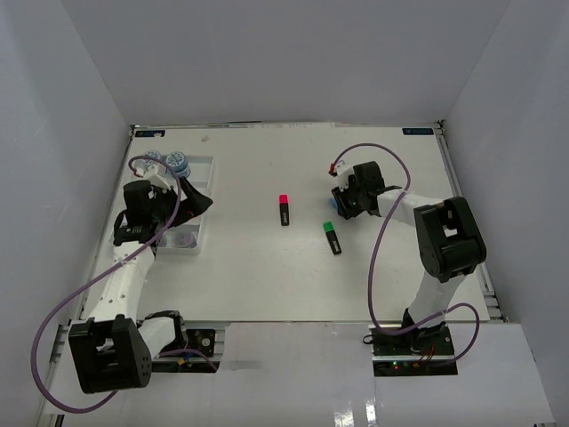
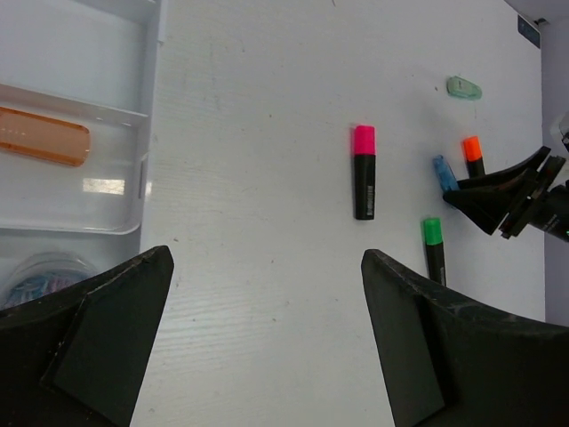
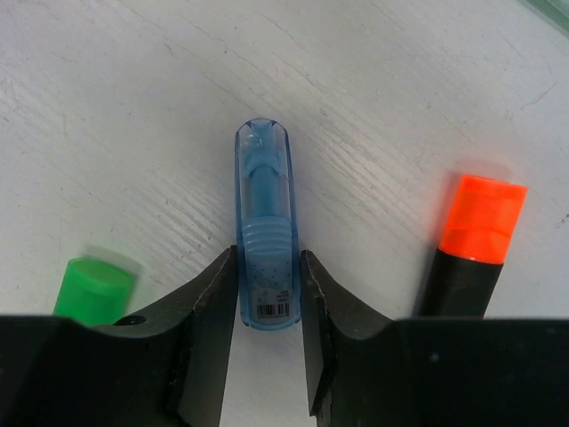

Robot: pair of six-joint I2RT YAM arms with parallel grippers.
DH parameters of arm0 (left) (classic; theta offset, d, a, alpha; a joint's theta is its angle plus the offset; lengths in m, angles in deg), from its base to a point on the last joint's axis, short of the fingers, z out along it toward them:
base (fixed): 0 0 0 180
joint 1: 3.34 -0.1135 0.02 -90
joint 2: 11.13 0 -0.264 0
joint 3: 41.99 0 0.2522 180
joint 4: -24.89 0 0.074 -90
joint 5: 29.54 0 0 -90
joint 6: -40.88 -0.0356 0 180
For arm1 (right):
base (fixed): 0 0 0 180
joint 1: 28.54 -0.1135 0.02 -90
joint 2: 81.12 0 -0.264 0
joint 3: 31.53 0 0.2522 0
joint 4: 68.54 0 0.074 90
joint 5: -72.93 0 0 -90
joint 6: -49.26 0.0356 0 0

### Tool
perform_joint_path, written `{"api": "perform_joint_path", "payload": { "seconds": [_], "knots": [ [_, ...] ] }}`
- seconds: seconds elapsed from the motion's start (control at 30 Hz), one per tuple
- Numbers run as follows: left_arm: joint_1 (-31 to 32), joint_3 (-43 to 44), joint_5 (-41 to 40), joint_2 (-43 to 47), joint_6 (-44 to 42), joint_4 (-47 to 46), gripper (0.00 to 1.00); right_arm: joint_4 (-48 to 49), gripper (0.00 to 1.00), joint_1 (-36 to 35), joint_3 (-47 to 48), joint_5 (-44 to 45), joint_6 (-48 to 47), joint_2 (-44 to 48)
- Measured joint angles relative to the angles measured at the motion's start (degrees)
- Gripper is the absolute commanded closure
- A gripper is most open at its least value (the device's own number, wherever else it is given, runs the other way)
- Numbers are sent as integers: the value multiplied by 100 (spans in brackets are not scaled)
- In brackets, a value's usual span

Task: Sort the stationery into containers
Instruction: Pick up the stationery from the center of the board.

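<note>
Your table [image 1: 267, 285] carries the white tray [image 1: 201, 174] at its left side, with an orange block [image 2: 40, 136] lying in one compartment, so the sorting looks partly done. The left gripper [image 2: 265, 267] hangs beside the tray's edge with its fingers spread and nothing between them, likely kept clear of the right arm's reach. The pink highlighter [image 2: 364, 173] lies alone mid-table. The right gripper [image 3: 267, 267] is down at the table surface, its fingers pinching the blue marker [image 3: 264, 205] across its narrow width. That marker lies between the green highlighter [image 3: 93, 289] and the orange highlighter [image 3: 476, 240], a grip that suits a straight lift.
</note>
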Motion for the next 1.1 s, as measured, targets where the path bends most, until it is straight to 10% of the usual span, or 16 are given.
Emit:
{"api": "perform_joint_path", "payload": {
  "seconds": [0.7,1.1],
  "knots": [
    [2916,483,-826,-332,1755,-402,3,769,72,-2590,-850,238,1003,2413],
    [3882,678,-1556,-951,2236,-649,32,1388,69,-2922,-1283,251,1550,2868]
  ]
}}
